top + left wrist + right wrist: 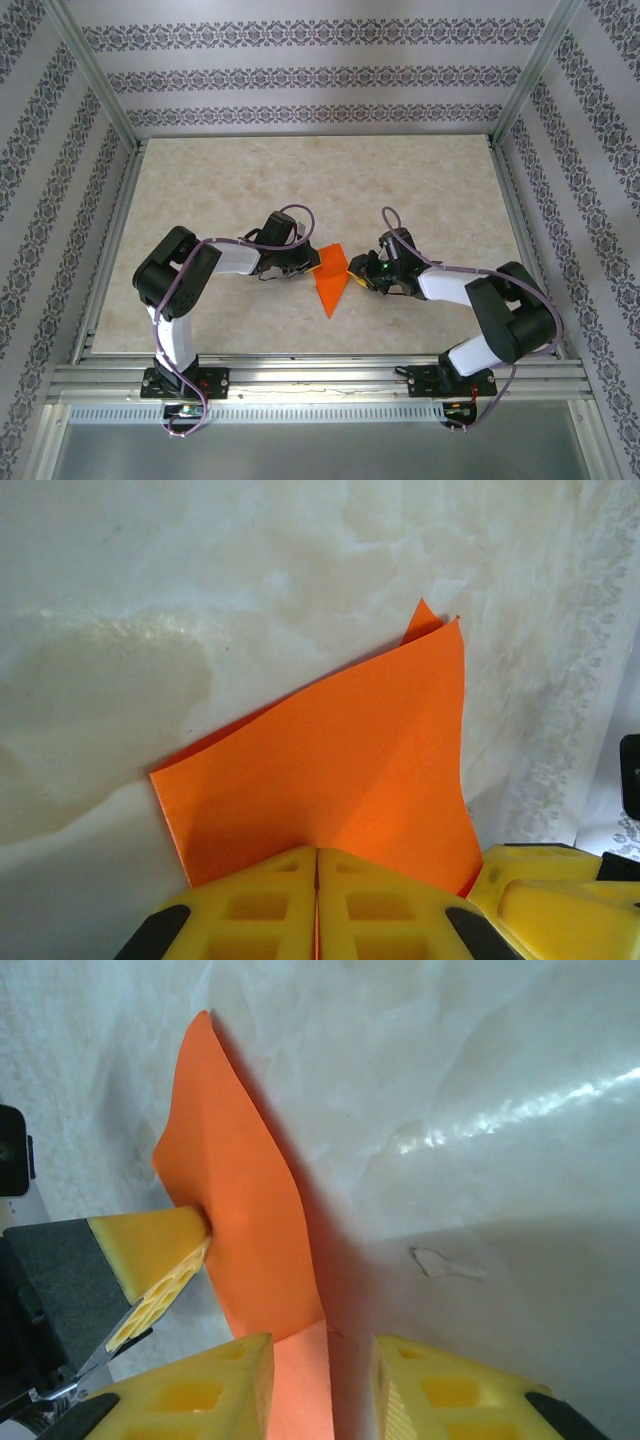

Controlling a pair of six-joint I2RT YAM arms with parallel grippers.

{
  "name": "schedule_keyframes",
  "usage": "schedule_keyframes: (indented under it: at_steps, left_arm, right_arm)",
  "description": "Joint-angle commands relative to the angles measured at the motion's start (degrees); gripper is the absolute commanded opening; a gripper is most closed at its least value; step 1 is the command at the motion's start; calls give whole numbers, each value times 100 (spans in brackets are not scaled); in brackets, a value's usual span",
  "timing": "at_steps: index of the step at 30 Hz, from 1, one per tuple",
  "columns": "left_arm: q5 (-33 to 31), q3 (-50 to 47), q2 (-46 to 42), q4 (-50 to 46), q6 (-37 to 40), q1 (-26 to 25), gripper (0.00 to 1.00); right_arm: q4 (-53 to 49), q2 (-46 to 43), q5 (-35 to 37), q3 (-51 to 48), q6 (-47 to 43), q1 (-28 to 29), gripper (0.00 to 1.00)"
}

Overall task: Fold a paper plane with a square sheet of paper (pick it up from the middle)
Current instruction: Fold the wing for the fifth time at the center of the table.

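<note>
The left pincer (pixel 317 858) has its two yellow fingers pressed flat together on one edge of a bright orange paper dart (pixel 350 750), a kite-like folded shape with a crease across its middle, so the paper is pinched between them. The paper dart bows away from that grip rather than lying flat, and its far corner shows two layers slightly apart. On the opposite side of it, close by, the right pincer (pixel 322 1345) stands with its yellow fingers spread. The orange edge runs into the gap and lies against one finger while the other stands clear. From above, the two pincers face each other across the paper dart in the middle of the pale, marbled desk (pixel 250 190), and its tip points toward the near edge. Whether that tip touches the desk I cannot tell. Purple cables (pixel 290 212) loop behind each pincer. Grey-patterned wallpaper walls (pixel 300 80) close in the desk on three sides, and an aluminium rail (pixel 320 380) runs along the near edge.
</note>
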Motion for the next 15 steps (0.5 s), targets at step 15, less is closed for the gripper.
schedule_keyframes:
  at_steps: [15]
  left_arm:
    - [497, 487, 307, -516, 822, -83, 11]
  right_arm:
    - [436, 541, -993, 554, -551, -196, 31]
